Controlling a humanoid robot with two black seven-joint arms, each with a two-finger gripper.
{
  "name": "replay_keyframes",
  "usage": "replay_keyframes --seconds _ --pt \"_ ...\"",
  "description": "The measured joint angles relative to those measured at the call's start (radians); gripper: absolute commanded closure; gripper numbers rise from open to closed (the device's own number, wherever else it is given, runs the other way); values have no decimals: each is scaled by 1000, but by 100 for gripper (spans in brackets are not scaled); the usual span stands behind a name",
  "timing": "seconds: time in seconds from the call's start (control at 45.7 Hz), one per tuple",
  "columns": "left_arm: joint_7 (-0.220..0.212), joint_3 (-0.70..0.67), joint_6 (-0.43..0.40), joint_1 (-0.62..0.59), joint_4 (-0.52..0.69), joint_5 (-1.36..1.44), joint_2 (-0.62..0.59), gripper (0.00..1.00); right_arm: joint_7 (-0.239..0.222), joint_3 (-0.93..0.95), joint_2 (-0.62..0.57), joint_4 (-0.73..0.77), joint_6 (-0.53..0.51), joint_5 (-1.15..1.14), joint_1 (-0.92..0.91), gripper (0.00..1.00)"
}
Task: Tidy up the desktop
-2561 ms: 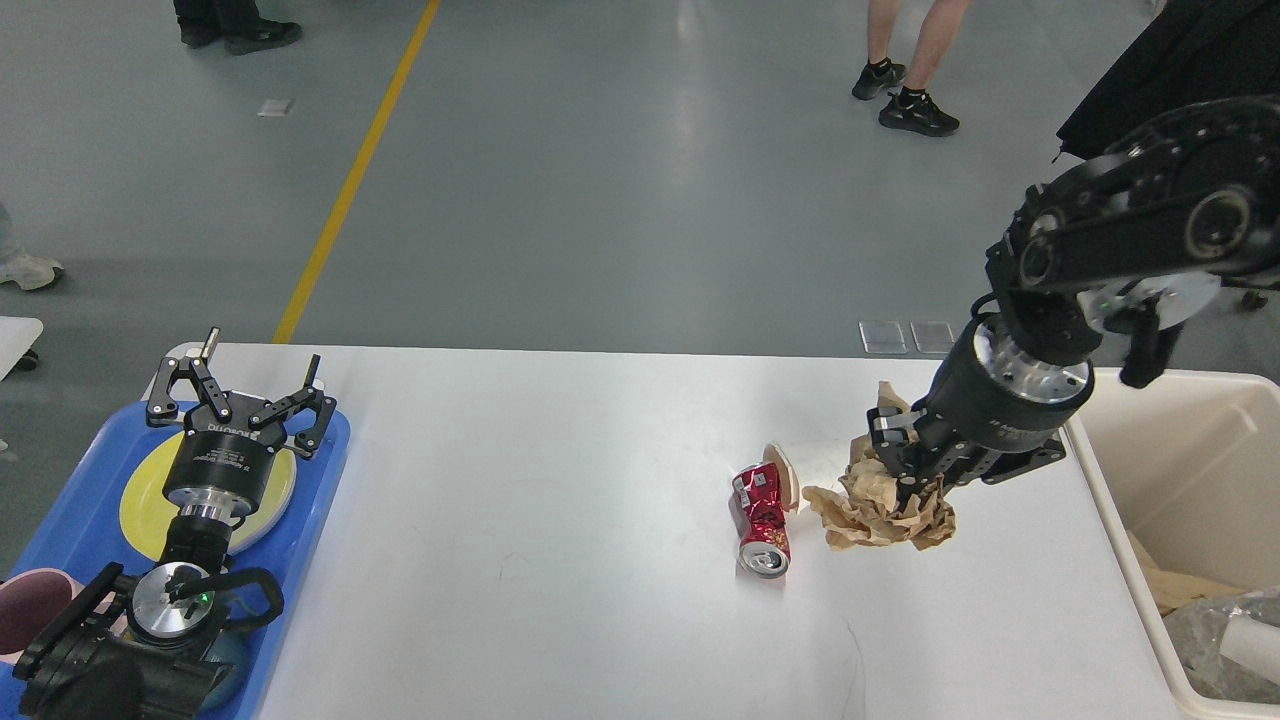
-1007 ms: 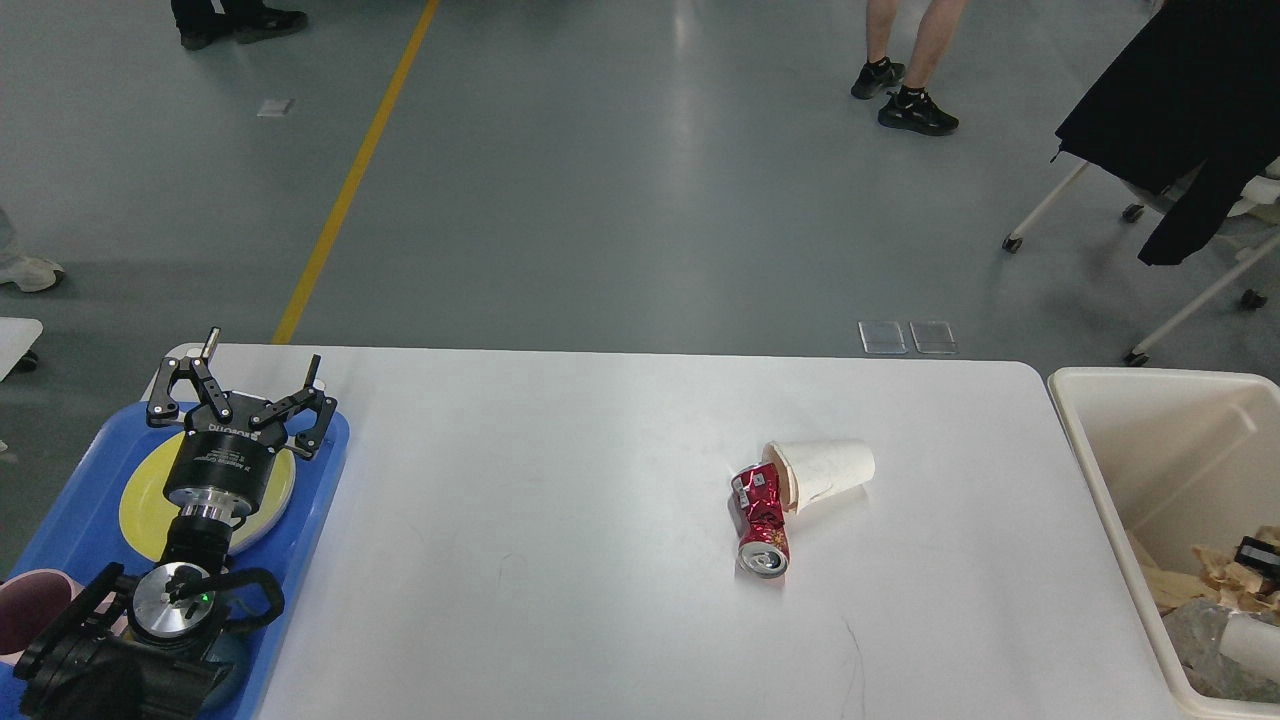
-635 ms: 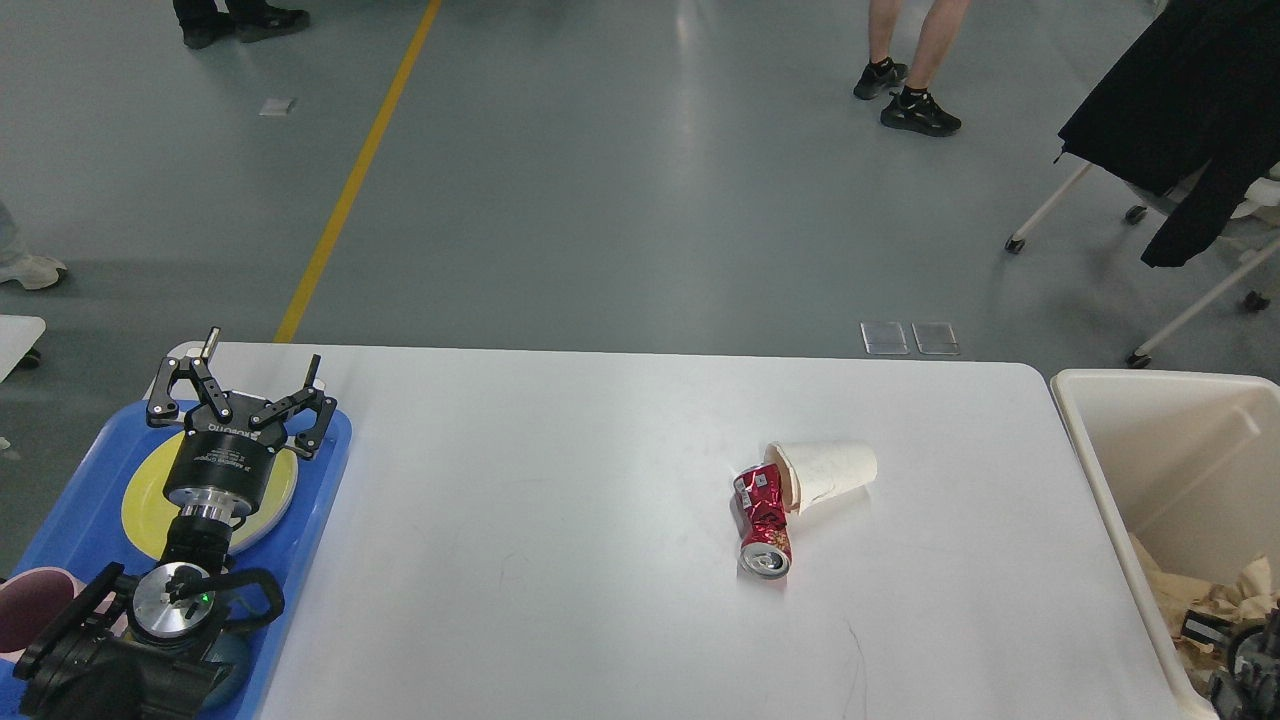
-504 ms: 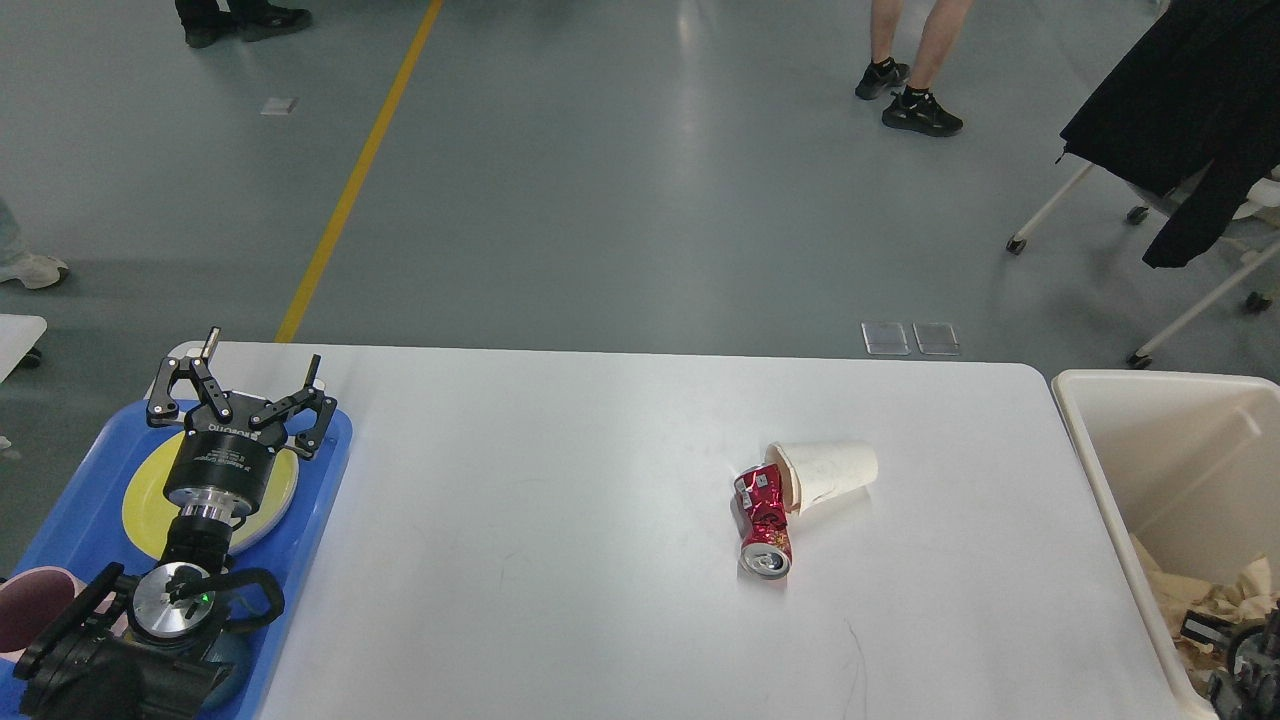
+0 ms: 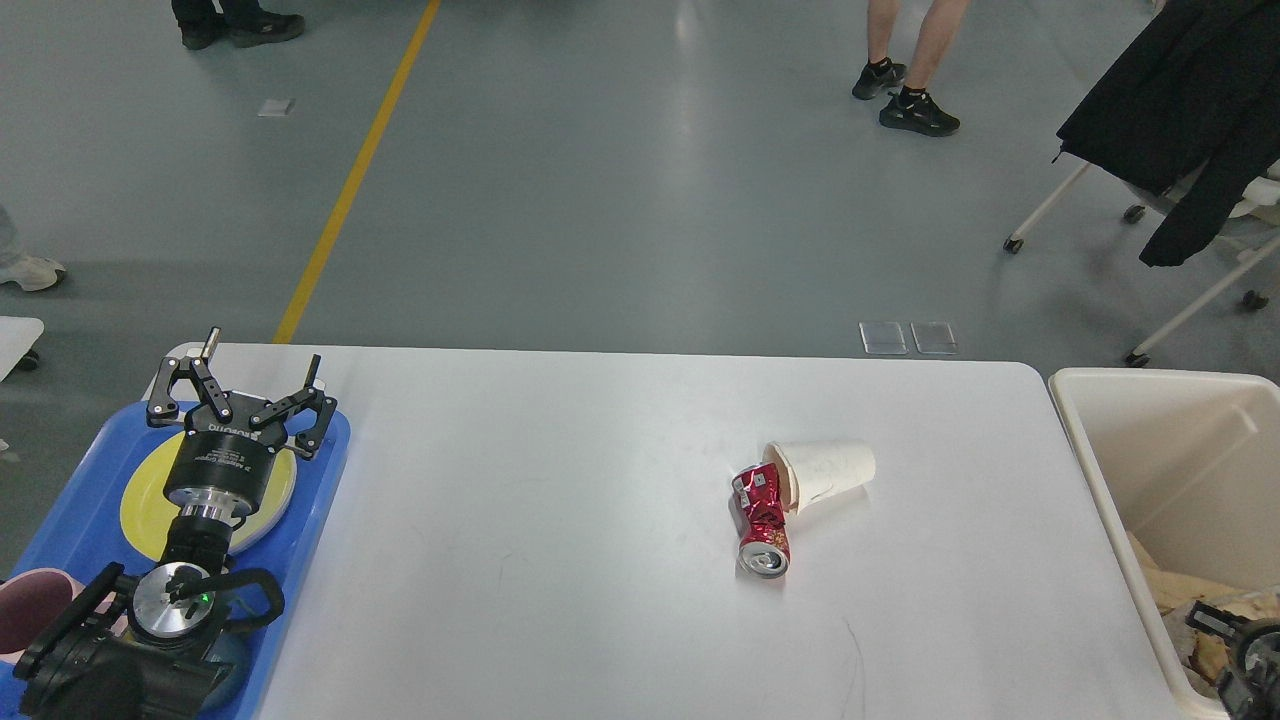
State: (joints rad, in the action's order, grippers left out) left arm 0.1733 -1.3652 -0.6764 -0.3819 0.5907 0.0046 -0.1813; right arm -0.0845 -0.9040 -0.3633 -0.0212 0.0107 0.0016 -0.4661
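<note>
My left end effector (image 5: 245,385) hangs wide open over the smooth white desk (image 5: 560,520)'s left edge; right end effector (image 5: 1235,650) state unclear.

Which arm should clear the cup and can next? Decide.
Right, probably. The paper cup and crushed can lie nearer the cream bin, where the right gripper is. The left gripper hangs open over the blue tray.

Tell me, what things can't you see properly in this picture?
- Right gripper, head view: cut off by the bottom right corner, so I cannot tell if it is open.
- Yellow round plate on the blue plastic tray: partly hidden behind the open left gripper.
- Cream rectangular bin: cut off by the right edge.
- Pink cup: cut off at bottom left.
</note>
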Motion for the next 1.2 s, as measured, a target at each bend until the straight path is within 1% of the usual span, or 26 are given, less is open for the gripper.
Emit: replay_keyframes --seconds 0.241,0.504,0.569,0.679,0.744,0.81,0.898,0.985,1.073,1.204 --pt "0 0 0 0 0 0 0 3 0 2 -3 -3 0 0 -2 0" --pt "0 0 0 0 0 0 0 3 2 44 -63 -19 -18 -2 -36 0" --pt "0 0 0 0 0 0 0 3 -4 57 -97 -59 -68 -4 -82 0" --pt "0 0 1 0 0 0 0 3 -17 59 -172 -132 -200 -12 -192 0" --pt "0 0 1 0 0 0 0 3 -44 59 -194 -176 -280 -36 -271 0" --pt "0 0 1 0 0 0 0 3 -99 58 -210 -244 -361 -89 -373 0" --pt "0 0 1 0 0 0 0 3 -159 53 -254 -375 -432 -177 -517 0" --pt "0 0 1 0 0 0 0 3 -200 36 -293 -532 -469 -272 -680 0" --pt "0 0 0 0 0 0 0 3 -227 -8 -304 -664 -492 -332 -829 0" --pt "0 0 0 0 0 0 0 3 -242 -89 -281 -822 -570 -348 -1013 0"
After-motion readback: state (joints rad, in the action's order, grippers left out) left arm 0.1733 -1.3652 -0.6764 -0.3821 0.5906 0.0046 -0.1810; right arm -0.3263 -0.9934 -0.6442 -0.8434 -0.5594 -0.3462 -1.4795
